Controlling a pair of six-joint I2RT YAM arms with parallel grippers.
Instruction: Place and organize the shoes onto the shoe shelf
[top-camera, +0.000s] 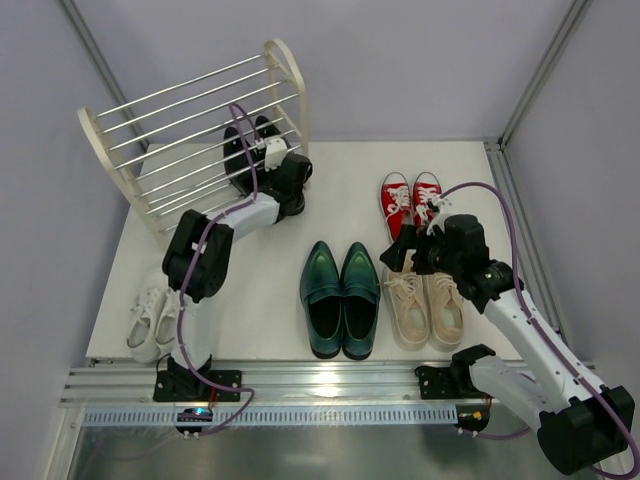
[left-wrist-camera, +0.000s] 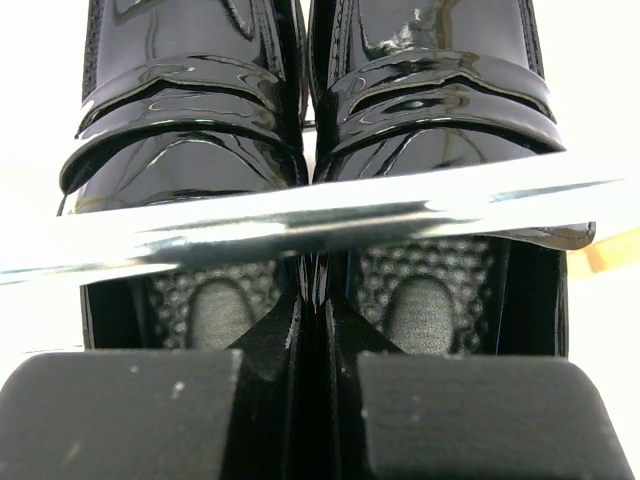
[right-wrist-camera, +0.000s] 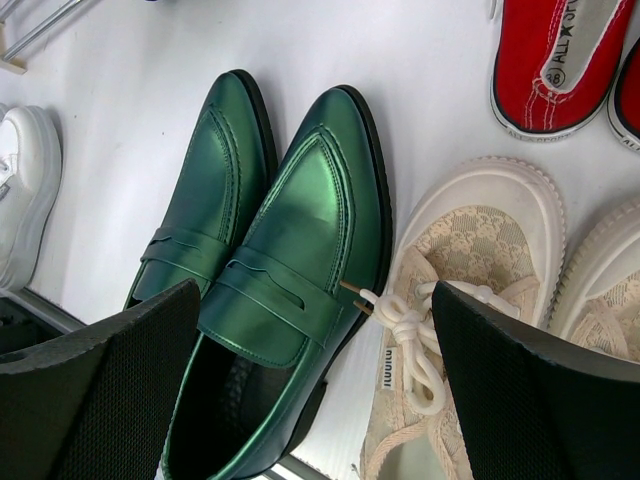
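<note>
The glossy black dress shoes (top-camera: 243, 146) sit side by side among the silver rods of the shoe shelf (top-camera: 190, 125). My left gripper (top-camera: 264, 155) is shut on their two inner walls, pinching the pair (left-wrist-camera: 430, 90) together behind a rod (left-wrist-camera: 300, 215). The left gripper (left-wrist-camera: 320, 335) shows its dark fingers (left-wrist-camera: 120, 410) pressed close. My right gripper (top-camera: 402, 254) hangs open, holding nothing, over the gap between the dark green loafers (top-camera: 340, 295) and the beige lace-up sneakers (top-camera: 425, 305). In the right wrist view this gripper (right-wrist-camera: 315, 320) frames a green loafer (right-wrist-camera: 300, 230) and a beige sneaker (right-wrist-camera: 480, 240).
The red canvas sneakers (top-camera: 411, 200) stand at the back right of the white table (top-camera: 260, 260). White sneakers (top-camera: 150, 322) lie at the near left by my left arm's base. A metal rail (top-camera: 320, 385) runs along the front edge.
</note>
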